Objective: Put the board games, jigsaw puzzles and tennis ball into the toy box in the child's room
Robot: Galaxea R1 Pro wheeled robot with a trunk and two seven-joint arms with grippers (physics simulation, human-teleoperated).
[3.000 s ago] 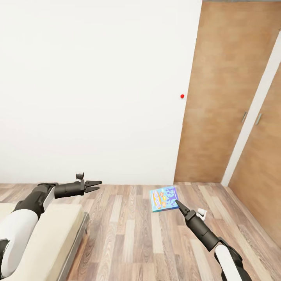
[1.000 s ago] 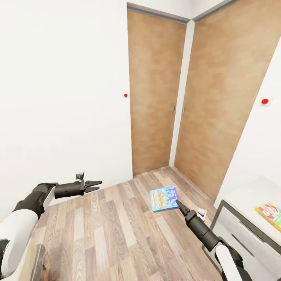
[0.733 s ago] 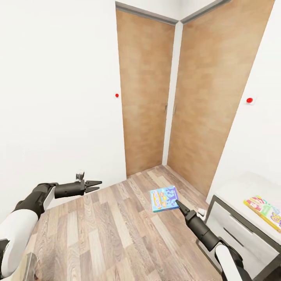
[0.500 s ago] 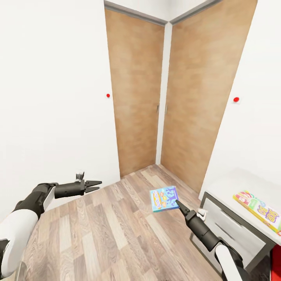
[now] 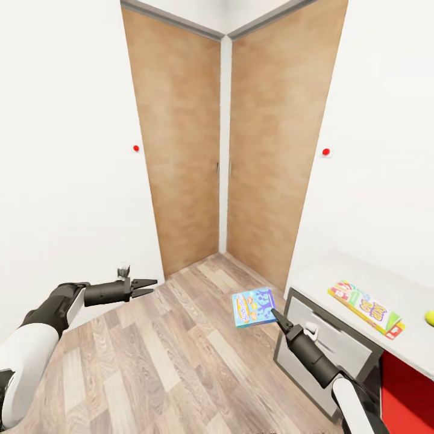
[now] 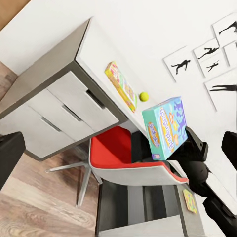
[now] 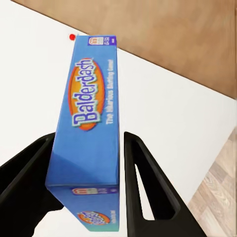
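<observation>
Fingers [image 7: 148, 182] around blue box [image 7: 91, 123] ("Balderdash")

home, child's room | wooden doors [image 5: 199, 163] | desk [image 5: 361, 289] | red chair [image 6: 133, 158]

Our left arm reaches forward, its gripper [image 5: 146, 287] empty with fingers slightly parted. Our right arm stretches ahead, its gripper [image 5: 274, 313] clamped on a small blue game box [image 5: 253, 307].

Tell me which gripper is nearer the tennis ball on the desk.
Right. The right gripper, shut on the teal-blue board game, hangs just off the desk's near corner, the same side as the tennis ball. The left gripper is open over the floor, far across.
</observation>
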